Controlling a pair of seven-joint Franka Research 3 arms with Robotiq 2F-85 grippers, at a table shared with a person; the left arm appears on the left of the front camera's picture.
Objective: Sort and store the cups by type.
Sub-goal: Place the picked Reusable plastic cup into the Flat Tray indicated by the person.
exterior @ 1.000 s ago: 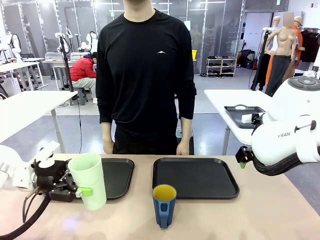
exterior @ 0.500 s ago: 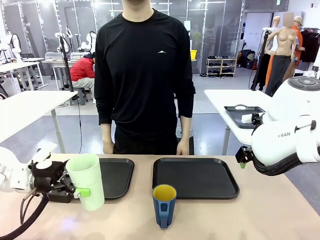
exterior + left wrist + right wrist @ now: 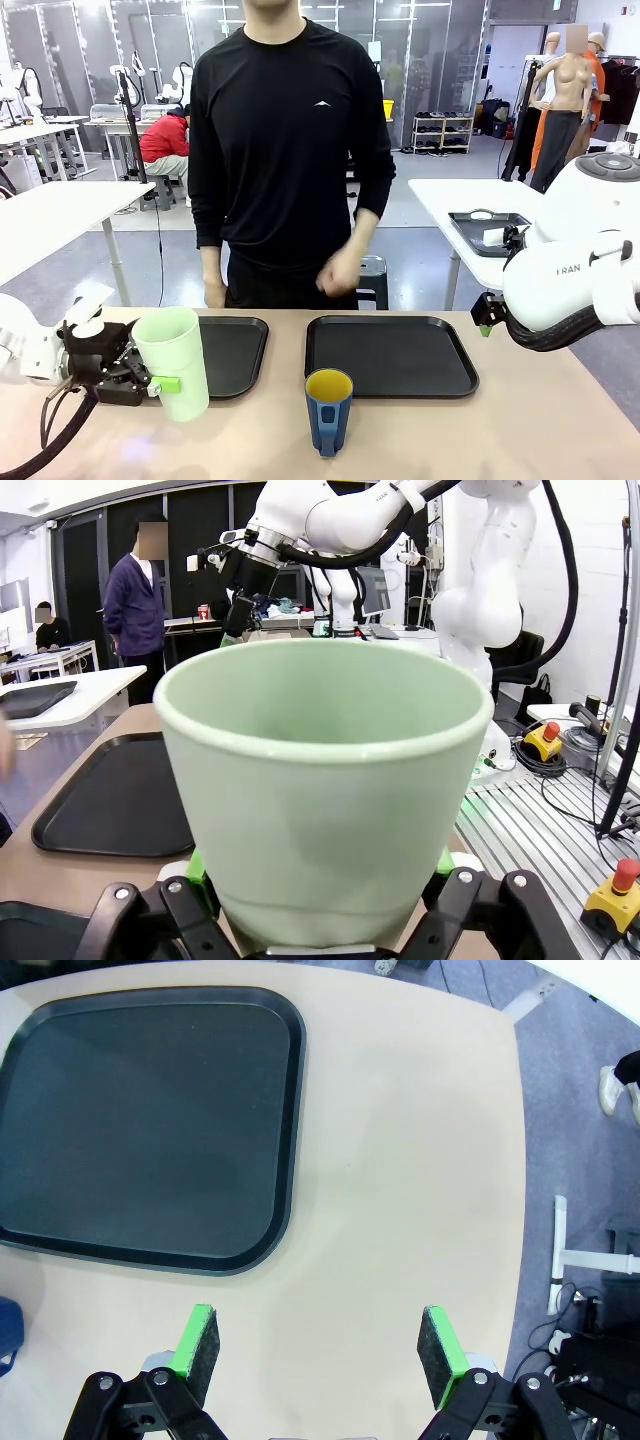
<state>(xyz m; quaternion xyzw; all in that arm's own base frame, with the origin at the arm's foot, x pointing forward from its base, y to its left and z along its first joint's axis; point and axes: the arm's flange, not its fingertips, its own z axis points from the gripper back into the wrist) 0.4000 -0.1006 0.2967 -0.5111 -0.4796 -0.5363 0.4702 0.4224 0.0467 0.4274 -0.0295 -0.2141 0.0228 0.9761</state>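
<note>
At left of desk point(image 3: 560, 420), pinching tumbler point(image 3: 172, 362) in left jaws, right jaws spread; neither tumbler nor mug point(image 3: 328, 412) stored yet.

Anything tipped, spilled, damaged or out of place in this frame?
Nothing stands out. The mint tumbler is upright in the jaws of the left gripper. The blue mug stands upright on the table in front of the right tray. That tray and the left tray lie flat, and nothing is spilled.
</note>
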